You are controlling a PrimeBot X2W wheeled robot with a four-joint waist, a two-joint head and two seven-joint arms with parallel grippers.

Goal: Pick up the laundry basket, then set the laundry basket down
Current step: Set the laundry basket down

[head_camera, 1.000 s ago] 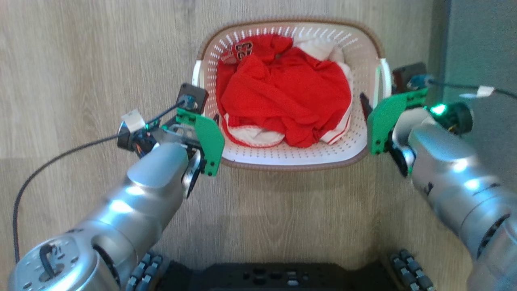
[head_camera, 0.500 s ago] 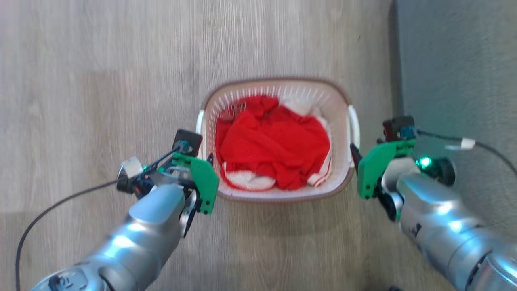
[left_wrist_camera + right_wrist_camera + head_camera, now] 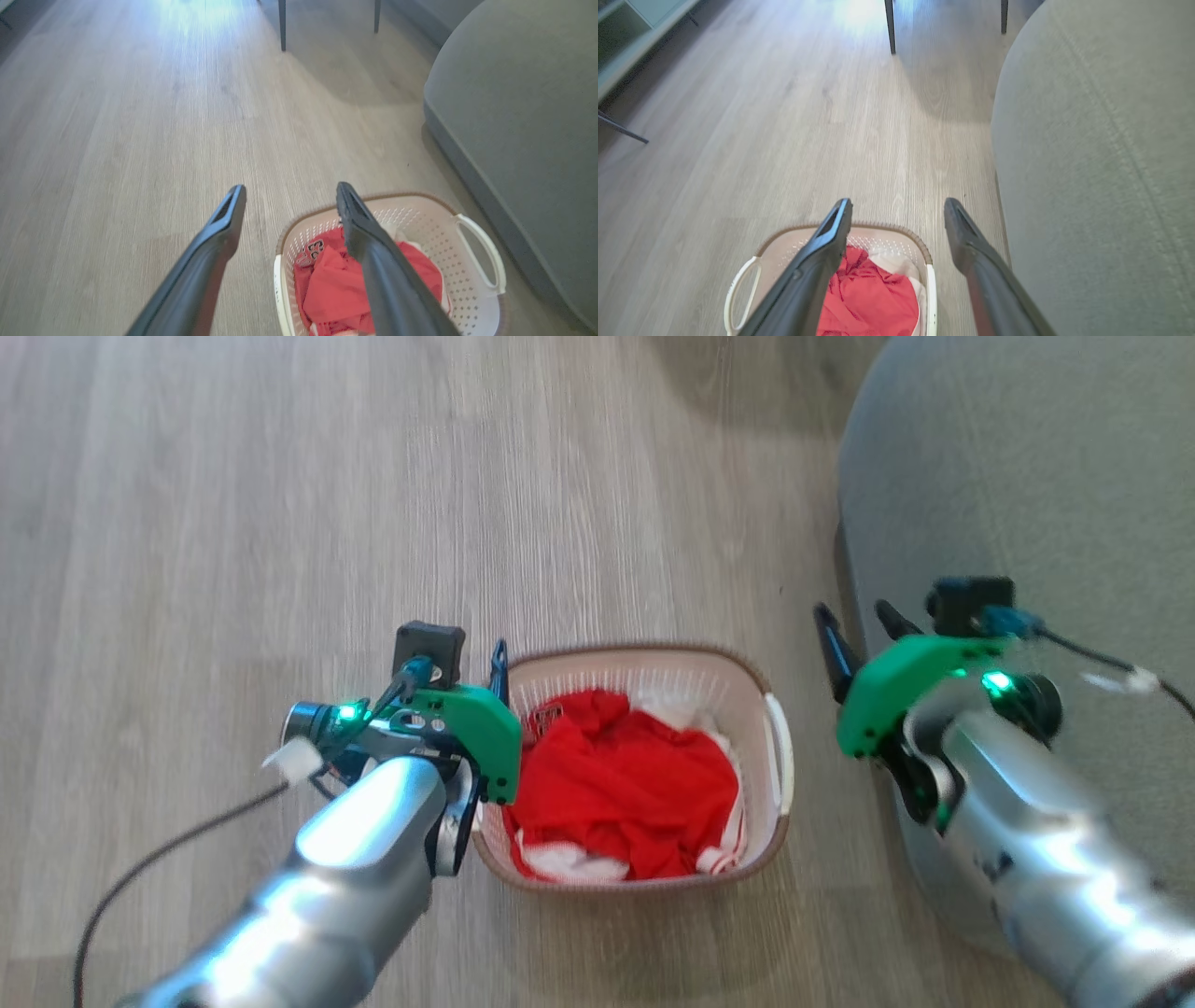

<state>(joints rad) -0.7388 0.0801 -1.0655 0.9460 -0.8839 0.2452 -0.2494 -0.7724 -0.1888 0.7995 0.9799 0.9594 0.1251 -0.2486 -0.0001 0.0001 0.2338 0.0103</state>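
Note:
The laundry basket (image 3: 674, 674), white and perforated with a brown rim, stands on the wood floor with red and white clothes (image 3: 625, 793) inside. My left gripper (image 3: 487, 670) hovers above its left rim, open and holding nothing; the left wrist view shows its spread fingers (image 3: 291, 189) above the basket (image 3: 420, 219). My right gripper (image 3: 851, 611) is open too, up and to the right of the white right handle (image 3: 780, 747), apart from it. From the right wrist, that gripper (image 3: 899, 204) is seen above the basket's far rim (image 3: 887, 227).
A large grey upholstered seat (image 3: 1027, 476) fills the right side, close to the basket and under my right arm. Dark furniture legs (image 3: 282, 23) stand farther off. A black cable (image 3: 159, 868) trails from my left wrist. Open wood floor (image 3: 233, 523) lies left and ahead.
The head camera has risen, so the basket looks smaller and lower. Both grippers have come away from the basket's side handles and now stand higher above it.

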